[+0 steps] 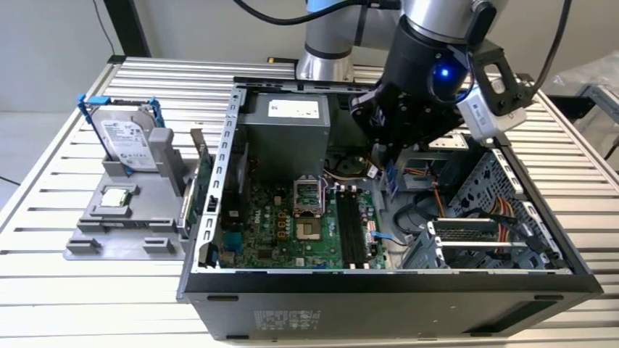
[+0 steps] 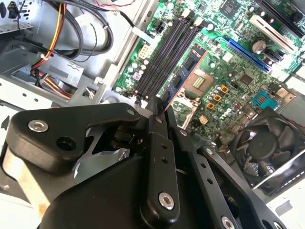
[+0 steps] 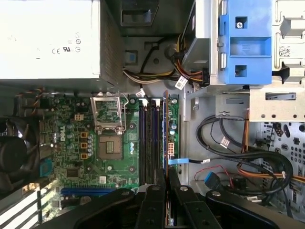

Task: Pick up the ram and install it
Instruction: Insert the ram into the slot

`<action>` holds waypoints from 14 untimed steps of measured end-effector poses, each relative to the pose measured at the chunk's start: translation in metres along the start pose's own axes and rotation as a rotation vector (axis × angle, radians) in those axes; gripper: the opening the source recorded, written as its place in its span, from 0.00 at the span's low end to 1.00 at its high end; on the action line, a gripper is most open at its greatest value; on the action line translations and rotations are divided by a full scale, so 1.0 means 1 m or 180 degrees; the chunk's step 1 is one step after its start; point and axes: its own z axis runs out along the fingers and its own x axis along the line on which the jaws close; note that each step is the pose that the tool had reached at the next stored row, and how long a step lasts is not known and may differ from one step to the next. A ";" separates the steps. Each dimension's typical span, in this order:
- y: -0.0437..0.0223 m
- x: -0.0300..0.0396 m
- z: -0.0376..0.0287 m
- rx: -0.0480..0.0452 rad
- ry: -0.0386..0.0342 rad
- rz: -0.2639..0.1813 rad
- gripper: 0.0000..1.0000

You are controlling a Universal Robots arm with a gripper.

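While end effector (image 2: 162,104) pinches ram (image 2: 185,71) over open computer case (image 1: 387,288), slatted metal table (image 1: 58,290), grey wall (image 1: 48,43)

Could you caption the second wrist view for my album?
Claw holding the ram over the motherboard, near its black memory slots.

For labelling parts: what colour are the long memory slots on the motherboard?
Black. The memory slots show best in the first wrist view, against the green motherboard.
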 end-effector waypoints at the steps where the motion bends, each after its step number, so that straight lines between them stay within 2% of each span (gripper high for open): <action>1: 0.0000 0.0000 0.0005 0.0000 0.0000 0.0000 0.00; 14: -0.0002 -0.0001 0.0051 0.0000 0.0000 0.0000 0.00</action>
